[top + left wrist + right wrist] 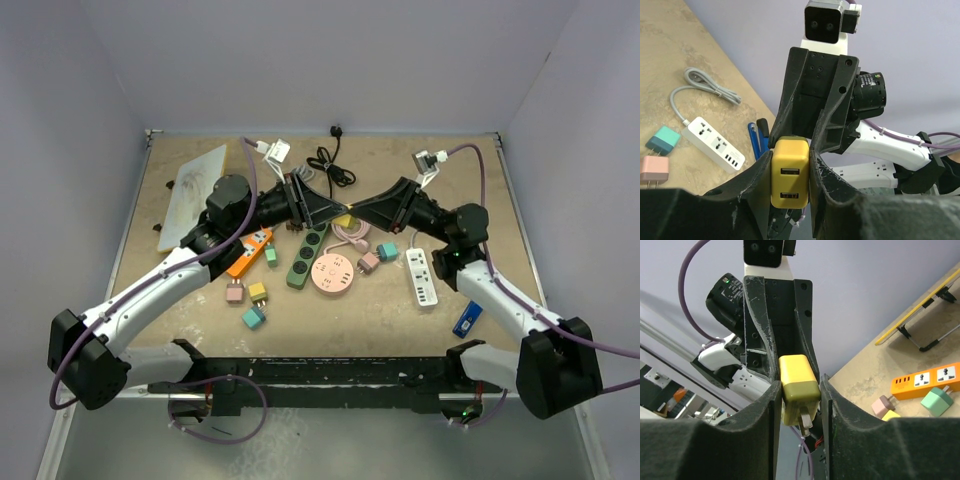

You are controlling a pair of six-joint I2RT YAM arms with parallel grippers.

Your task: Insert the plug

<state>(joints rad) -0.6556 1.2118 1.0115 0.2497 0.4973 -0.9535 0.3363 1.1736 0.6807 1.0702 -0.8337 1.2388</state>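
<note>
Ok, top view: both arms reach in and meet tip to tip just past table centre. The yellow plug (343, 220) sits between them, held above the table, with the left gripper (328, 213) at its 9 o'clock and the right gripper (358, 212) at its 3 o'clock. From the plug, the green power strip (307, 256) is at 7 o'clock, the round pink hub (335, 272) at 6, the white power strip (423, 277) at 4 and the orange power strip (250, 251) at 8. All lie on the table, clear of the plug.

Left wrist: left gripper (791, 156) is clamped on the yellow plug (790, 182), both fingers tight on its flanks, two USB ports facing this camera. Right gripper (794, 138) enters from 12 o'clock, tips on the plug's far end. White power strip (712, 144) lies at 9 o'clock, with the teal adapter (662, 141) and pink adapter (654, 169) beyond it at 8.

Right wrist: right gripper (799, 382) is clamped on the near half of the yellow plug (799, 395), with a metal prong (805, 422) sticking out at 6 o'clock. Left gripper (792, 365) grips the far half from 12 o'clock. Orange power strip (927, 380) is at 3 o'clock, a green adapter (937, 402) just beside it
</note>
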